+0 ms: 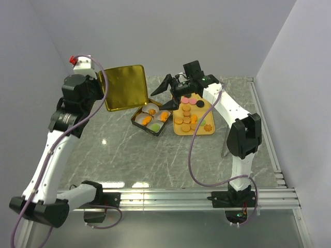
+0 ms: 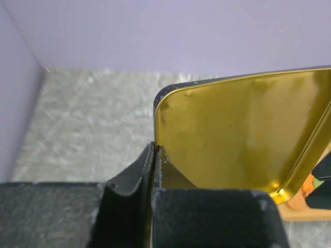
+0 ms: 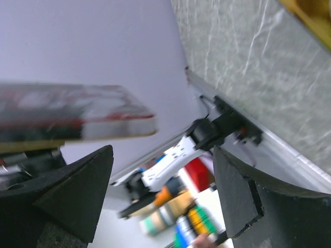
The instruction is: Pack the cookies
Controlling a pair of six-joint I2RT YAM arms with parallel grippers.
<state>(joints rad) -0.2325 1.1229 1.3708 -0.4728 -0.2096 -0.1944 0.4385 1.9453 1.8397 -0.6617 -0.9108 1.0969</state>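
Observation:
The cookies (image 1: 187, 114), orange, tan, pink and black, lie on a yellow tray (image 1: 206, 129). More cookies, orange and green, sit in the compartments of a black tin (image 1: 135, 119). My left gripper (image 1: 102, 89) is shut on the left edge of the tin's gold lid (image 1: 124, 87), holding it high above the table. In the left wrist view the left gripper (image 2: 155, 147) pinches the rim of the lid (image 2: 243, 129). My right gripper (image 1: 167, 94) hangs open and empty between lid and tray, high above the tin's far corner. The right gripper (image 3: 163, 155) points sideways, past a blurred red-printed slab (image 3: 77, 118).
Grey marble table (image 1: 129, 160) with white walls on three sides. A metal rail (image 1: 181, 196) runs along the near edge, carrying both arm bases. A purple cable (image 1: 192, 155) loops from the right arm over the table in front of the tray.

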